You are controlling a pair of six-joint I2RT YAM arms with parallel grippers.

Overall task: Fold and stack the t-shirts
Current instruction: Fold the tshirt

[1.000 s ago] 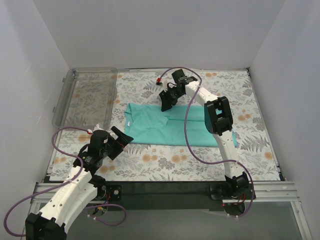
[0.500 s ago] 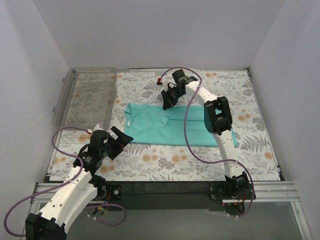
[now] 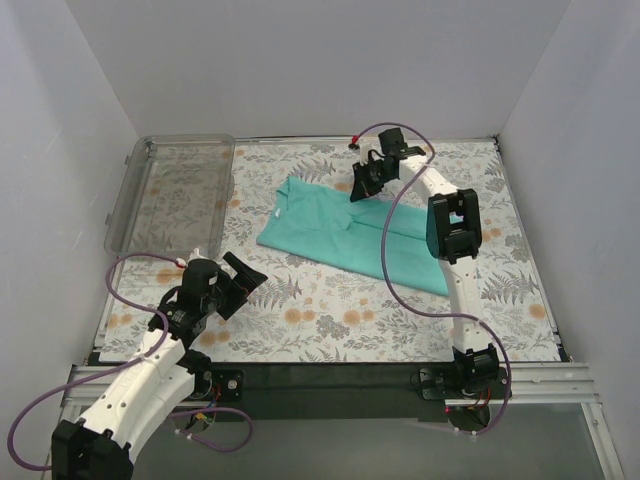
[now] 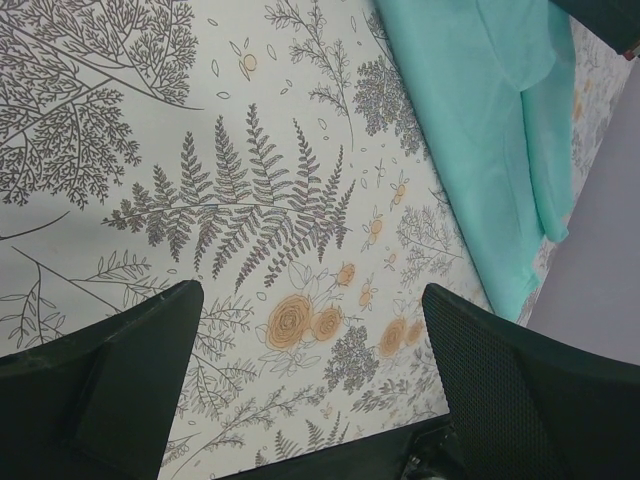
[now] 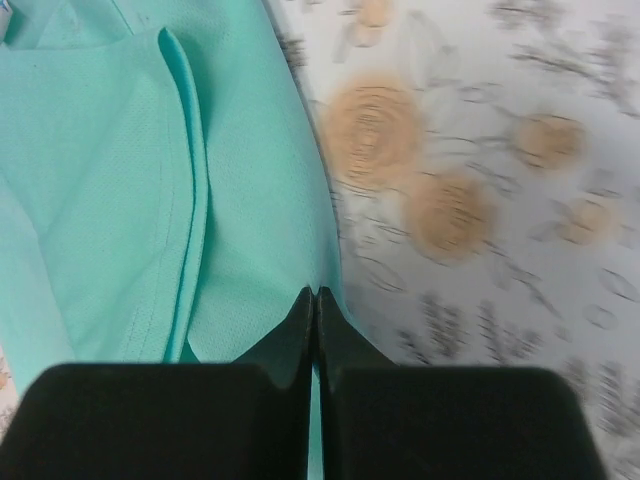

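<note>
Right wrist, right gripper (image 5: 316, 292) pinching t-shirt (image 5: 120, 200) edge

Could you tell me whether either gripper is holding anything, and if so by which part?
The right gripper is shut on the t-shirt, pinching the fabric at its far edge. The left gripper is open and holds nothing.

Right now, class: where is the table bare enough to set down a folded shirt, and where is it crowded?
Bare: the table strip between the t-shirt and the near edge, and the patch right of the t-shirt, up to the wall. Crowded: far centre, where the right hand pinches the t-shirt, and near left, around the open left hand.
</note>
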